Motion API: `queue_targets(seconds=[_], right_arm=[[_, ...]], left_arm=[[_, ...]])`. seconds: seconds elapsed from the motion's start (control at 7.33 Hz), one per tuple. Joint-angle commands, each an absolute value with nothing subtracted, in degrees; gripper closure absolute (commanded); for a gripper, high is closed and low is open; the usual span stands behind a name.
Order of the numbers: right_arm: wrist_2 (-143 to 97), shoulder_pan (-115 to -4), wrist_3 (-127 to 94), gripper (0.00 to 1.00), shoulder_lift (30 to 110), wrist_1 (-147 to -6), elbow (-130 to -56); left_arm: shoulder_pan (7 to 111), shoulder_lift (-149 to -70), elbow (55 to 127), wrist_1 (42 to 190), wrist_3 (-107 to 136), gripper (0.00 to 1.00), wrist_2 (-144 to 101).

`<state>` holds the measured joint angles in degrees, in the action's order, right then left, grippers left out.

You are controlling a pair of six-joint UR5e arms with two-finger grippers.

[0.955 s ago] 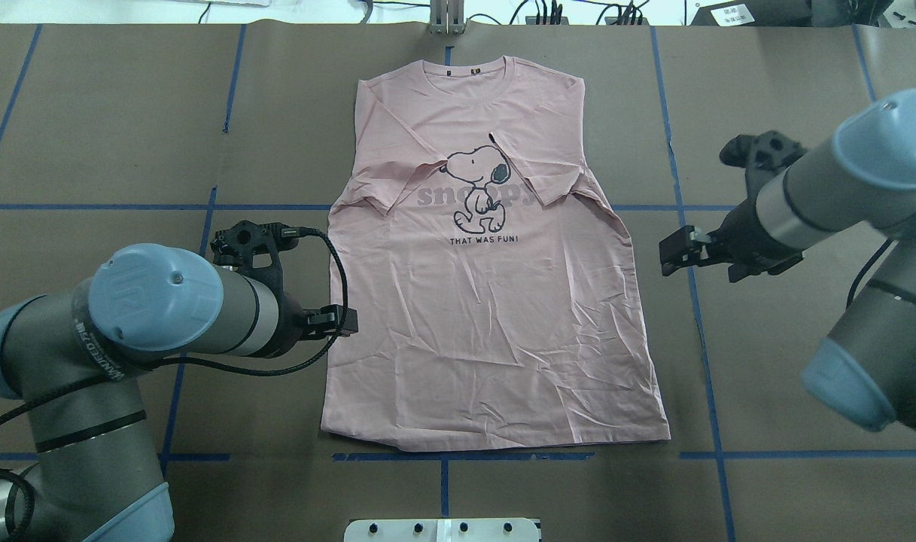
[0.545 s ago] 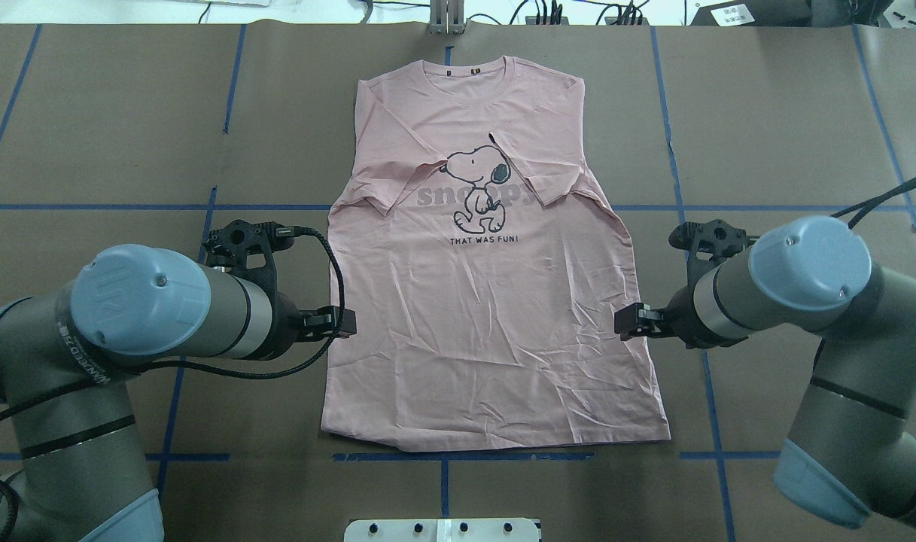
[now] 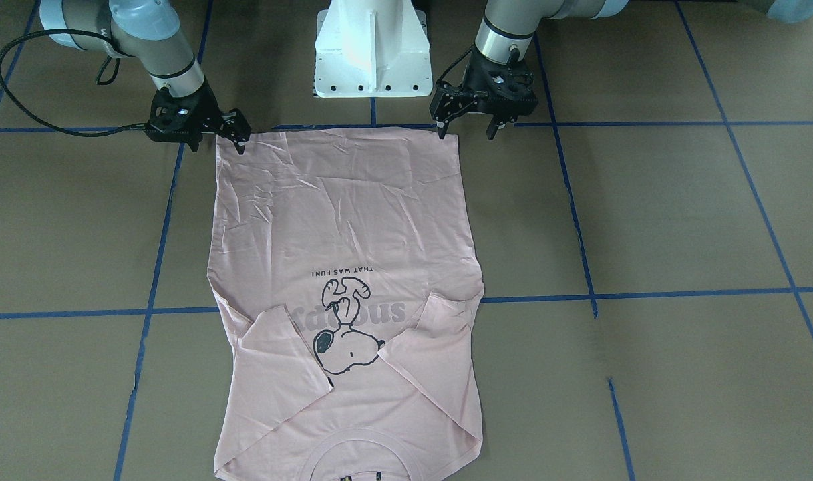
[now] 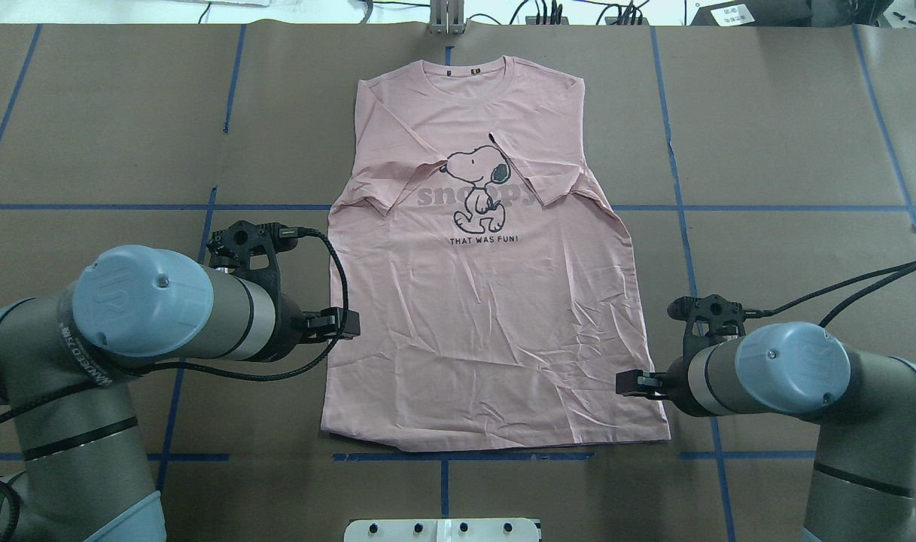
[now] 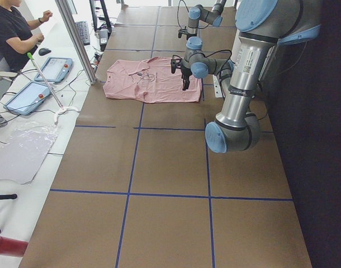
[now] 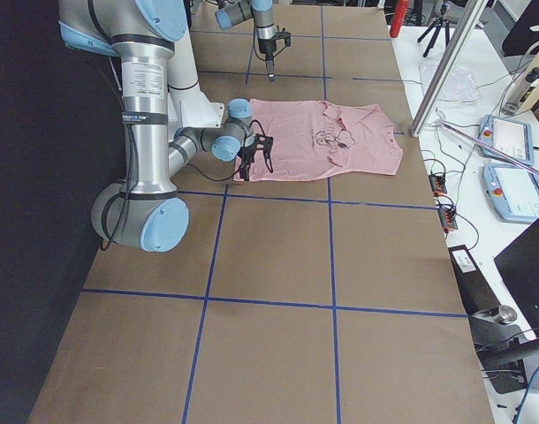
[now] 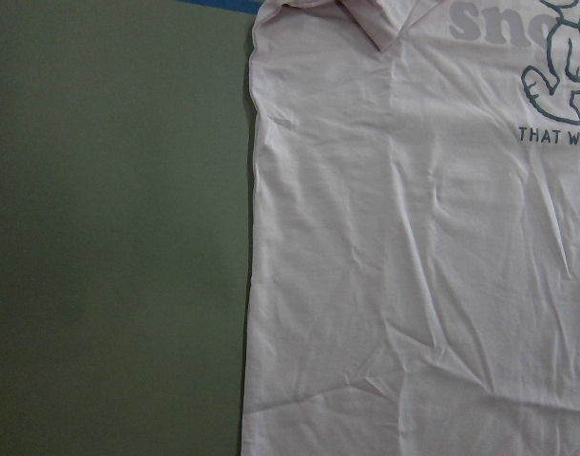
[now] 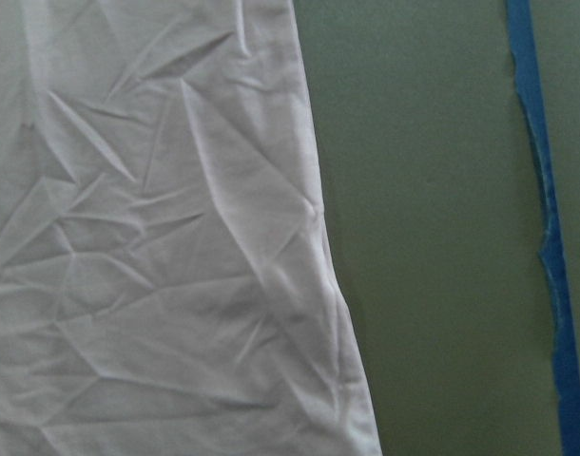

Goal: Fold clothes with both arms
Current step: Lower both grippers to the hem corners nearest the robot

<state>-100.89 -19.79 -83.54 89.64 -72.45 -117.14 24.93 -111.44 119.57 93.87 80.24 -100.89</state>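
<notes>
The pale pink Snoopy T-shirt (image 4: 488, 316) lies flat and face up on the brown table, neck away from the robot, with both sleeves folded in over the chest. My left gripper (image 4: 348, 324) hovers at the shirt's left side edge, and my right gripper (image 4: 622, 382) hovers at the right edge near the hem. From the front, the left gripper (image 3: 466, 132) and the right gripper (image 3: 217, 145) both stand open with nothing between their fingers, one by each hem corner of the shirt (image 3: 346, 220). Each wrist view shows only a shirt edge (image 7: 414, 266) (image 8: 157, 266) and bare table.
Blue tape lines (image 4: 698, 316) grid the brown table cover. The white pedestal base (image 3: 373, 53) stands just behind the hem. A metal post (image 4: 446, 19) and cables line the far edge. In the exterior left view a person (image 5: 14, 28) sits beside tablets (image 5: 53, 67).
My right arm has swung in and back toward the robot, from beside the shirt's waist to the right edge near the hem. The left gripper has barely moved. The shirt lies unchanged.
</notes>
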Motion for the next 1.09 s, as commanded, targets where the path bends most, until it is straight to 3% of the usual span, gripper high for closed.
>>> queue_targets(seconds=[0.0,0.82,0.95], right_arm=[[-100.1,-17.0,-85.3,0.0,89.8,-72.5,-117.2],[-100.7,-16.4,-85.7,0.01,89.9,-72.7,-115.6],[-100.7,-16.2,-85.7,0.04,89.9,-72.7,-115.6]], left_arm=[[24.9,-111.5,119.4,93.9,80.2,0.0,-100.9],[24.8,-111.5,119.2,93.9,80.2,0.0,-100.9],[24.8,-111.5,119.3,93.9,80.2,0.0,-100.9]])
